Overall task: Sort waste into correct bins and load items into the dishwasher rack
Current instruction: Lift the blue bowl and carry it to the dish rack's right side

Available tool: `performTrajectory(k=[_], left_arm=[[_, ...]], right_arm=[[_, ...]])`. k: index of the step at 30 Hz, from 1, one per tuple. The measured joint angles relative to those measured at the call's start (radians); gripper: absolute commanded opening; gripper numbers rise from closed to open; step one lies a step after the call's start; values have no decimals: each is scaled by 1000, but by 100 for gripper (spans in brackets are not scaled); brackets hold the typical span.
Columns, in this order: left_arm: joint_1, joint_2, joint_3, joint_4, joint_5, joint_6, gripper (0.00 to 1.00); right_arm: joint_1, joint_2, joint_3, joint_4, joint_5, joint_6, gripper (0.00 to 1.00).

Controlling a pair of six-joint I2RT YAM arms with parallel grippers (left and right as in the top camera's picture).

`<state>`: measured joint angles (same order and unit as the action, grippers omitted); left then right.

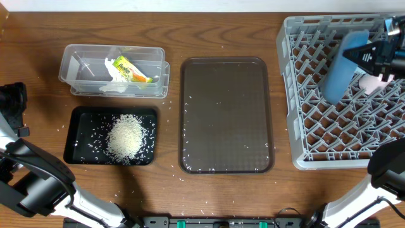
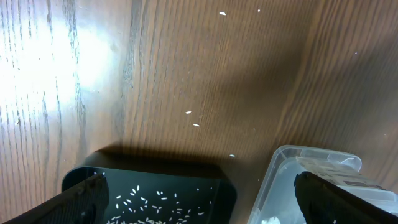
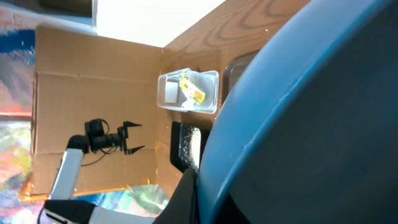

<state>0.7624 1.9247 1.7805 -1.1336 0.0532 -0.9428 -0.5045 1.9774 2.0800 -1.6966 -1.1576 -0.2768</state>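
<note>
Right fingers (image 1: 362, 56), overhead: clamped on dark-blue dish (image 1: 342, 69), tilted over grey rack (image 1: 297, 126) at 3 o'clock. Left wrist: left fingers (image 2: 81, 199) spread wide, holding nothing, above black tray (image 2: 149, 180) and clear tub (image 2: 292, 168). Right wrist: dark-blue dish (image 3: 311, 124) fills view, pressed close.

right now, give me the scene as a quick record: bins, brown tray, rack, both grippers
clear tub: holds wrapper and white paper
black tray: holds rice heap
brown tray: sits between bins and rack
rack: dark-blue dish held on edge over it
left gripper: open, near edges of both bins
right gripper: shut on dark-blue dish
</note>
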Motion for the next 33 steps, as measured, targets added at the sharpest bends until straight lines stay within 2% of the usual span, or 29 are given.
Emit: performTrajectory(k=[9,15,23,33], left_arm=[[0,0,0,0,0,0,98],[0,0,0,0,0,0,98],[0,0,0,0,0,0,98],[0,0,0,0,0,0,98]], right_arm=[[-127,0,-6,0,71,0,1],[-159,0,-90,0,76,-8,1],[-188,-16,-222,3,-38,-101,1],[-219,-20,-260,-2,-147,-136,1]])
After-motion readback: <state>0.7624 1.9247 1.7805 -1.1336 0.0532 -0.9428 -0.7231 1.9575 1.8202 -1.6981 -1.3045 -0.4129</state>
